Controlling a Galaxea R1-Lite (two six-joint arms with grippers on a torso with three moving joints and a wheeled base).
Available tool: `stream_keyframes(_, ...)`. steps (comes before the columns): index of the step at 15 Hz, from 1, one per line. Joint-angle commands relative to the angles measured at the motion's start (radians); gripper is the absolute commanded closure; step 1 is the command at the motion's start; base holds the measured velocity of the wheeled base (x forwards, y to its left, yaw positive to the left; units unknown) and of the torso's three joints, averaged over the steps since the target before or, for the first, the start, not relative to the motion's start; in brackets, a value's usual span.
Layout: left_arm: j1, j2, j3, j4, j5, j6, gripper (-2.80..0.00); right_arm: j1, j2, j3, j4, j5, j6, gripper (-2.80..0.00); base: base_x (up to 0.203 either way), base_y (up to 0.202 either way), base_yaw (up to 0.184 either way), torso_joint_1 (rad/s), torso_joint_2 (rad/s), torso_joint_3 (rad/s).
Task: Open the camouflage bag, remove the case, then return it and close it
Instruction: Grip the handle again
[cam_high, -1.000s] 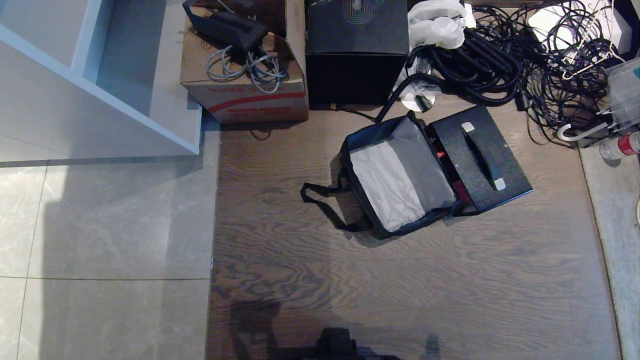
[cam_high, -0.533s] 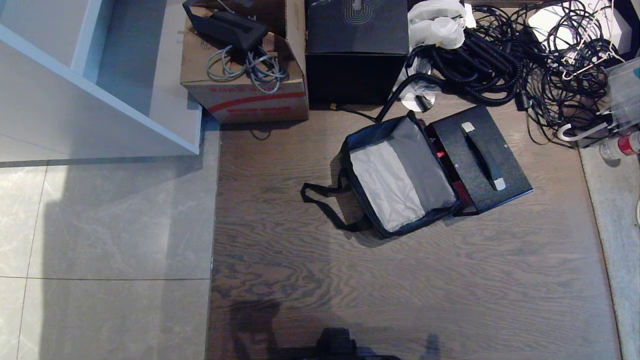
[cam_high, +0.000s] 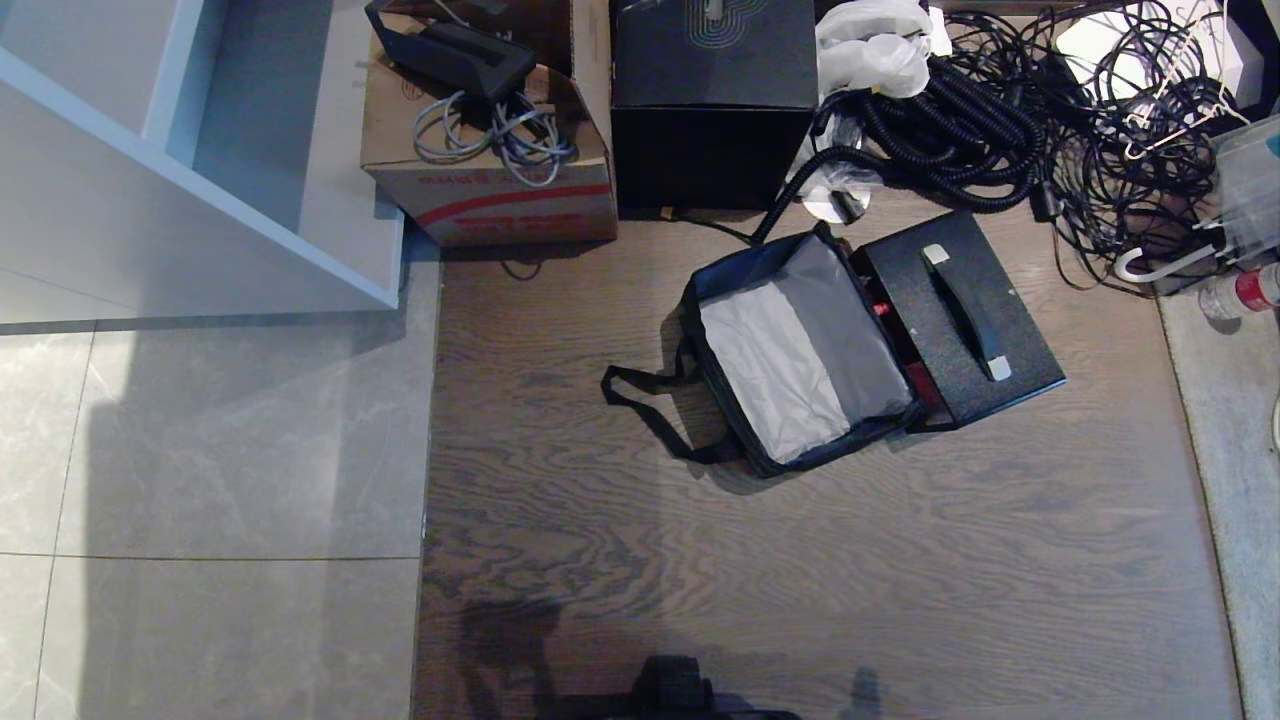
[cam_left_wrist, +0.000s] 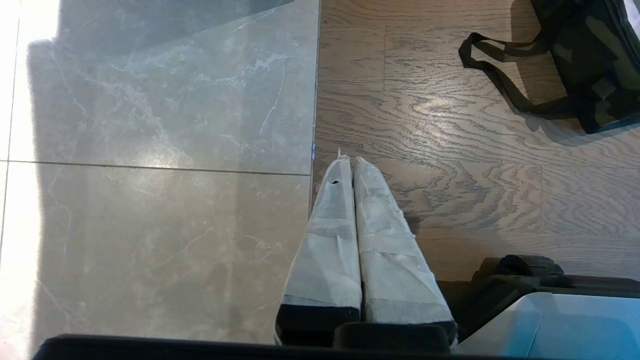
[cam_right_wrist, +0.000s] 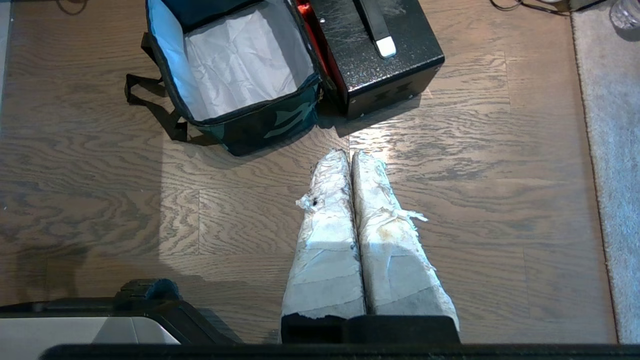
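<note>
One camouflage bag (cam_high: 800, 360), standing open on the wooden floor (cam_high: 800, 580), grey lining upward, nothing inside it; its long axis runs diagonally in the head view, from the far left toward the near right; one black shoulder strap (cam_high: 650, 405) trails out on the bag's left side; a sliver of red flap lining shows along the bag's right edge. One case (cam_high: 960, 315), flat, dark and speckled, lying just beside the bag on its right, resting on the red lining; its long axis runs parallel to the bag's; one black bar handle (cam_high: 965, 310) with two silver ends faces upward along that axis. One black cube box (cam_high: 712, 100) and one cardboard box (cam_high: 490, 150) holding grey cords, both beyond the bag; one tangle of black cables (cam_high: 1050, 120) to the far right. Two grippers, both wrapped in white tape: left gripper (cam_left_wrist: 348, 162), jaws clenched together, holding nothing, above the seam between tile and wood; right gripper (cam_right_wrist: 349, 155), jaws clenched together, holding nothing, above bare floor near the bag and case, touching neither.
</note>
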Motion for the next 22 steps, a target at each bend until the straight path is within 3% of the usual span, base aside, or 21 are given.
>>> stream_keyframes(1, 0.000, 0.000, 0.000, 0.000, 0.000, 0.000, 0.00, 0.000, 0.001, 0.040, -0.001, 0.000, 0.000, 0.00, 0.000, 0.000, 0.000, 0.000, 0.00, 0.000)
stream_keyframes(22, 0.000, 0.000, 0.000, 0.000, 0.000, 0.000, 0.00, 0.000, 0.003, 0.040, -0.001, 0.000, 0.000, 0.00, 0.000, 0.000, 0.000, 0.000, 0.00, 0.000)
